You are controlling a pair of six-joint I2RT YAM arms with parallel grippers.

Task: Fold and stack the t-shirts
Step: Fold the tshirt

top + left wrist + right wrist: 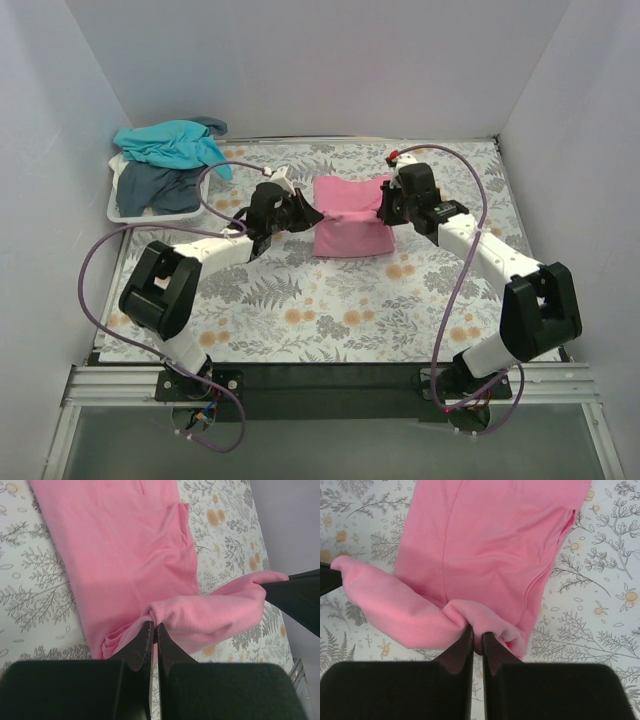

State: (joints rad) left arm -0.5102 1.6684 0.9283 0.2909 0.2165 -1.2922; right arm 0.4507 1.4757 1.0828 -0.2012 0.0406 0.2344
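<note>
Because both of my hands are pinching the same raised band of the pink t-shirt [350,235], the main risk is that the two ends stop matching. My left gripper [154,629] is clamped tight on a bunched corner of the cloth, on the side of the shirt nearer the white basket [113,205]. My right gripper [476,636] is clamped just as tight on the corner farther from the basket. The band sags a little between them. If one hand travels ahead of the other, or they draw apart, I judge that the thin pinch could slip out of one pair of jaws and the fold would land crooked. I also judge that a low pass could drag the flat layer underneath and wrinkle it across the floral table [300,300]. The rest of the pink shirt lies flat on that table, well apart from the basket and off to its right. The basket holds the other two shirts, and neither is folded. The dark grey-blue t-shirt [160,187] is crumpled inside it. The teal t-shirt [170,143] is heaped on top at the far end, with a part of it spilling over the rim on the side facing the pink shirt. That overhang could catch when I come for it, and I think it might tug the light basket along.
</note>
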